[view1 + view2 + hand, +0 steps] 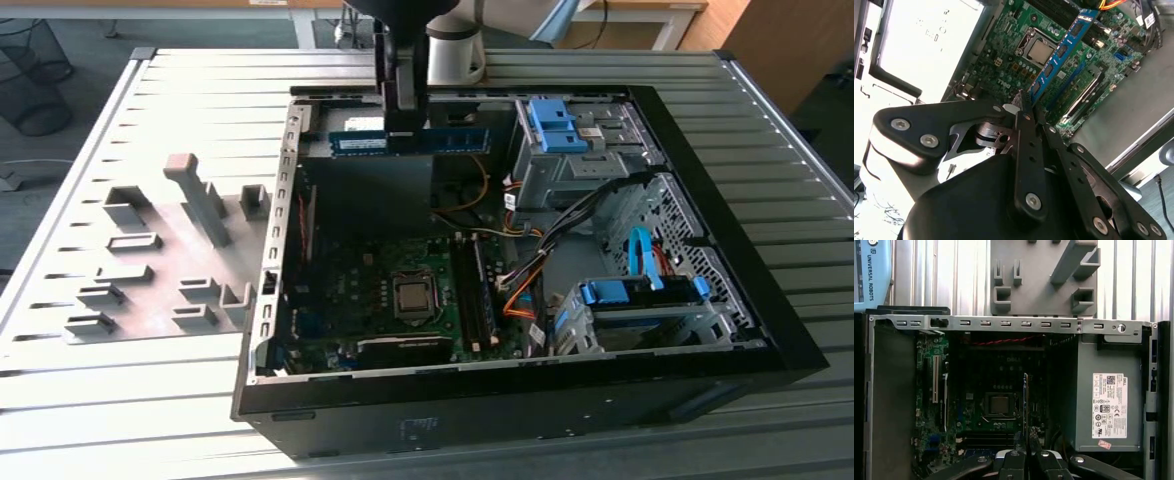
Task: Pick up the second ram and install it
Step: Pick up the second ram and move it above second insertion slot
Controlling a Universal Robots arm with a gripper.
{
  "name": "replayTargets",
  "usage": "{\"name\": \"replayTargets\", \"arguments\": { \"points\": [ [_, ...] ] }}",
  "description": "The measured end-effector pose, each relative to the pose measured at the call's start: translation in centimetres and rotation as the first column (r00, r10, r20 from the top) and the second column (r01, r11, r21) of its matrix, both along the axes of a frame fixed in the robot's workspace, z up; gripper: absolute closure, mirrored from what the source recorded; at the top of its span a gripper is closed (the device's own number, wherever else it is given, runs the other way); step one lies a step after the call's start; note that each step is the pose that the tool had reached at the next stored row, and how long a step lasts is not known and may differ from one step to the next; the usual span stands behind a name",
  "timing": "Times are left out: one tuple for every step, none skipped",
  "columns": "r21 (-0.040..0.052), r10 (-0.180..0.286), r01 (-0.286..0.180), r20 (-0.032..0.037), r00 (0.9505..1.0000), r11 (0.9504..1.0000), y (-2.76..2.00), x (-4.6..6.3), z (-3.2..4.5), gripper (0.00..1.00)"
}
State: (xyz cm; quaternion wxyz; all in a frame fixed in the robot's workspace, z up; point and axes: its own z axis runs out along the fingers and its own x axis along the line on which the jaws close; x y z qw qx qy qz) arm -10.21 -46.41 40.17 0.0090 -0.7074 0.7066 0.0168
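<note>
Now aloft: ram (454, 140) clamped in the closed tool (403, 125), above the open case (467, 400), clear of the motherboard (360, 290).
Risks seating skewed or beside its slot (470, 285) if tilted in the grip; forcing it down could crack it.

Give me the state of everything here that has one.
computer case, lying on its side, open.
tool, shut on the memory stick.
memory stick, held above the computer case, not in a slot.
processor, uncovered, no cooler on it.
</note>
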Motion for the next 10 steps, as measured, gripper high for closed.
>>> {"name": "replayTargets", "arguments": {
  "points": [
    [0.0000,0.000,0.000,0.0000,1.0000,1.0000,0.00,0.2,0.00,0.86],
    [0.0000,0.000,0.000,0.0000,1.0000,1.0000,0.00,0.3,0.00,0.86],
    [0.0000,0.000,0.000,0.0000,1.0000,1.0000,0.00,0.5,0.00,0.86],
    [-0.0001,0.000,0.000,0.0000,1.0000,1.0000,0.00,0.7,0.00,0.86],
    [0.0000,0.000,0.000,0.0000,1.0000,1.0000,0.00,0.9,0.00,0.86],
    [0.0000,0.000,0.000,0.0000,1.0000,1.0000,0.00,1.2,0.00,0.86],
    [0.0000,0.000,0.000,0.0000,1.0000,1.0000,0.00,1.4,0.00,0.86],
    [-0.0001,0.000,0.000,0.0000,1.0000,1.0000,0.00,1.6,0.00,0.86],
    [0.0000,0.000,0.000,0.0000,1.0000,1.0000,0.00,1.9,0.00,0.86],
    [-0.0001,0.000,0.000,0.0000,1.0000,1.0000,0.00,2.1,0.00,0.86]
  ]
}}
